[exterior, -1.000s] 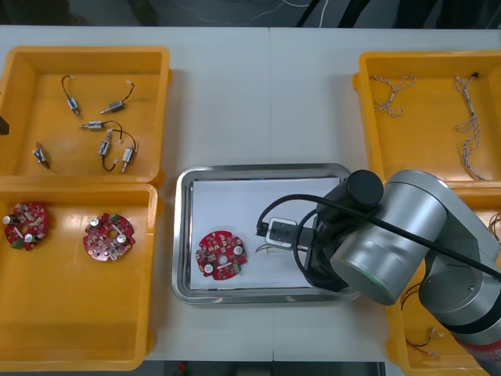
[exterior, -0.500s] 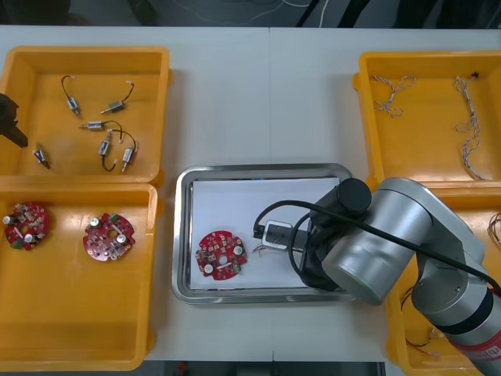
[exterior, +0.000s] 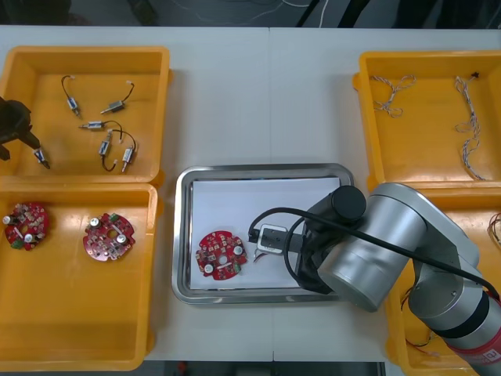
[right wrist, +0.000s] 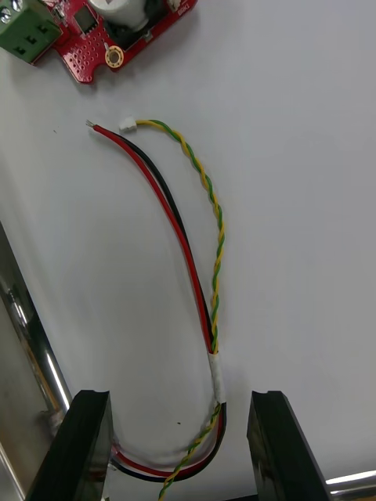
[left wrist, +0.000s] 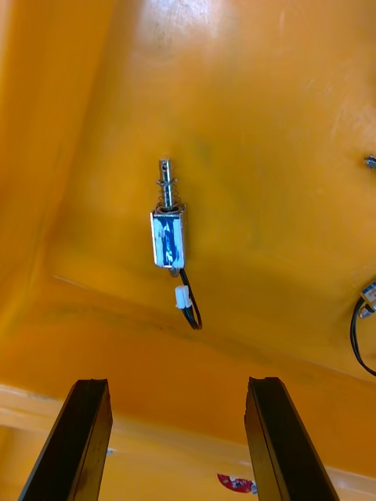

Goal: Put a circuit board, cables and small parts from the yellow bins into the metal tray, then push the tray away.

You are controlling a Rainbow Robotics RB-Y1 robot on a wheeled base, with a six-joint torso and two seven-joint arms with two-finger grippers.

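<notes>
My right gripper [right wrist: 180, 442] hangs open just above the white inside of the metal tray [exterior: 262, 171]. A red, black and yellow-green cable [right wrist: 188, 250] lies loose on the tray, its bent end between the fingers [right wrist: 78, 446]. A round red circuit board [exterior: 221, 254] lies in the tray beyond the cable's free ends. In the front view the right arm [exterior: 368, 251] covers the tray's right part. My left gripper [exterior: 14, 125] is open at the left edge of the upper left yellow bin [exterior: 86, 55]. A small metal part [left wrist: 168, 235] with a black lead lies ahead of its fingers.
Several more small metal parts [exterior: 106, 125] lie in the upper left bin. The lower left bin [exterior: 78, 345] holds two circuit boards [exterior: 108, 236]. Twisted cables [exterior: 470, 117] lie in the upper right bin [exterior: 423, 59]. The lower right bin is largely hidden by the right arm.
My right gripper has opened and let the cable go onto the tray, and the arm has shifted slightly left. My left gripper has come in over the upper left bin.
</notes>
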